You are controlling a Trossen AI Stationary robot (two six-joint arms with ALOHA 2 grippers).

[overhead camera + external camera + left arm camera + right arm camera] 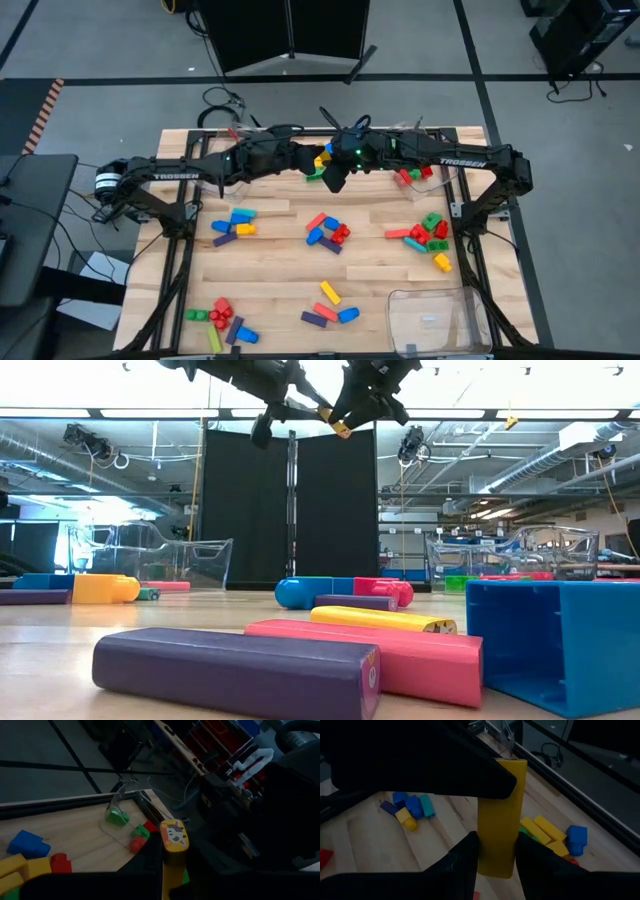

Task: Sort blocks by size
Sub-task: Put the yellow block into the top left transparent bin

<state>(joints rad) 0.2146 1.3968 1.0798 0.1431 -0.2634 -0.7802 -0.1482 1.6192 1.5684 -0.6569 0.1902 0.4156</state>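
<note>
Both arms meet high above the far middle of the wooden table (pixel 270 290). The right gripper (pixel 495 851) clamps its fingers on a long yellow plastic bar (pixel 499 815), held upright in the air. The left gripper (pixel 167 857) is closed on the same bar's other end, which carries a cartoon sticker. Loose coloured plastic bricks (pixel 327 232) lie in clusters on the table below.

Wooden table, clear bins, and a workshop behind.

The plank table (pixel 300 290) carries a clear plastic bin (pixel 428 318) at its near right corner and others along the far edge (pixel 150 555); beyond stands a black curtain panel (pixel 290 500), with loose cables (pixel 222 102) on the grey floor and what may be shelving at right.
</note>
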